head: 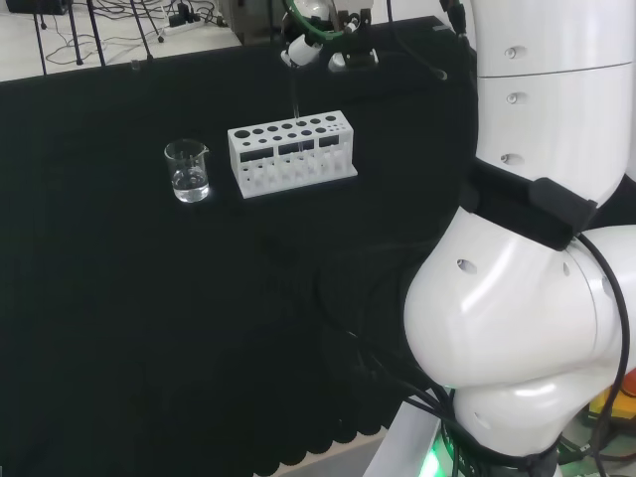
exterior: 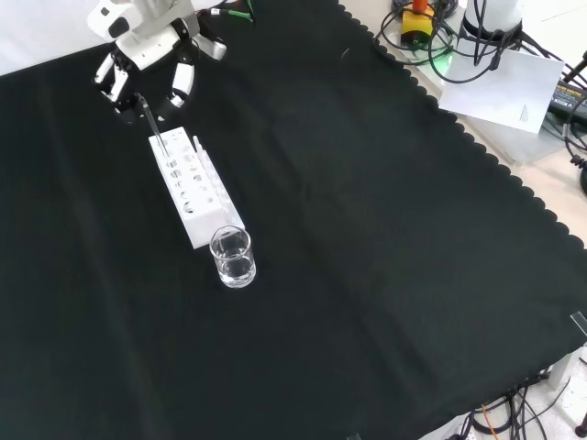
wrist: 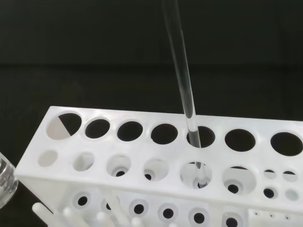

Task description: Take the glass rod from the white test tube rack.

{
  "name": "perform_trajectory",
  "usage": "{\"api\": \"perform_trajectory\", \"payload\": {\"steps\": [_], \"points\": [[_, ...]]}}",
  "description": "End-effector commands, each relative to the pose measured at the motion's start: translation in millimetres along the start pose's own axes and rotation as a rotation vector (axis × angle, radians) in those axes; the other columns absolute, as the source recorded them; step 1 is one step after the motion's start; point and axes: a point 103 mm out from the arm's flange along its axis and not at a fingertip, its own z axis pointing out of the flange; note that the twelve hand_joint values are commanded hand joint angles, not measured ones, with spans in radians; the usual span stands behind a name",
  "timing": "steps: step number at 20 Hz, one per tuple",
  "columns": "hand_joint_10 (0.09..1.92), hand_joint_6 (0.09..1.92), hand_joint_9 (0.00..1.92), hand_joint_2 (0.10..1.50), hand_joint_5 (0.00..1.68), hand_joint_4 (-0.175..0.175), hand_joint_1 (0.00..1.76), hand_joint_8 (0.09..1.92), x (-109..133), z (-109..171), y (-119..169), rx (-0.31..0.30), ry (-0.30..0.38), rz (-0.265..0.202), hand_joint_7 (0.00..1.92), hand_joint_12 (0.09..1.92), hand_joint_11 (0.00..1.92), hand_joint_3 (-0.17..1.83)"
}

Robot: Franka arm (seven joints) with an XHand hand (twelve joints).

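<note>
The white test tube rack (head: pixel 293 164) stands on the black cloth; in the front view the rack (exterior: pixel 209 218) runs away toward the top left. A clear glass rod (wrist: pixel 182 75) stands nearly upright in one hole of the rack's (wrist: pixel 142 118) back row, its lower end still inside. The rod (exterior: pixel 151 124) rises from the rack's far end to the hand (exterior: pixel 147 41), which hangs just above it. The fingers curl round the rod's top end. In the head view the hand (head: pixel 316 48) is above the rack with the thin rod (head: pixel 295 104) below it.
A small glass beaker (head: pixel 187 171) with a little clear liquid stands left of the rack in the head view, and in front of the rack's near end as the beaker (exterior: pixel 232 257) shows in the front view. Cables and paper lie beyond the cloth's scalloped edge.
</note>
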Motion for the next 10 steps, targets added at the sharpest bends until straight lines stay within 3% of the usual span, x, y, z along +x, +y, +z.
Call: {"api": "perform_trajectory", "payload": {"steps": [1, 3, 5, 7, 10], "points": [[0.78, 0.97, 1.22, 0.89, 0.74, -0.175, 0.87, 0.85, 7.2, 2.0, 3.0, -0.026, -0.032, -0.030, 1.15, 1.28, 0.59, 0.60], [0.78, 0.97, 1.26, 0.88, 0.78, -0.175, 0.90, 0.85, 9.0, 3.6, 3.7, -0.024, -0.042, -0.034, 1.19, 1.27, 0.65, 0.62], [0.77, 1.14, 1.32, 0.99, 0.83, -0.157, 1.03, 0.84, 10.6, 4.4, 4.4, -0.020, -0.053, -0.036, 1.26, 1.25, 0.72, 0.41], [0.74, 1.18, 1.40, 1.06, 0.86, -0.169, 1.09, 0.83, 11.9, 3.5, 4.3, -0.027, -0.080, -0.036, 1.32, 1.21, 0.83, 0.25], [0.76, 1.11, 1.54, 1.04, 0.93, -0.175, 1.14, 0.88, 13.5, 0.0, 3.5, -0.054, -0.111, -0.031, 1.44, 1.02, 1.18, 0.22]]}}
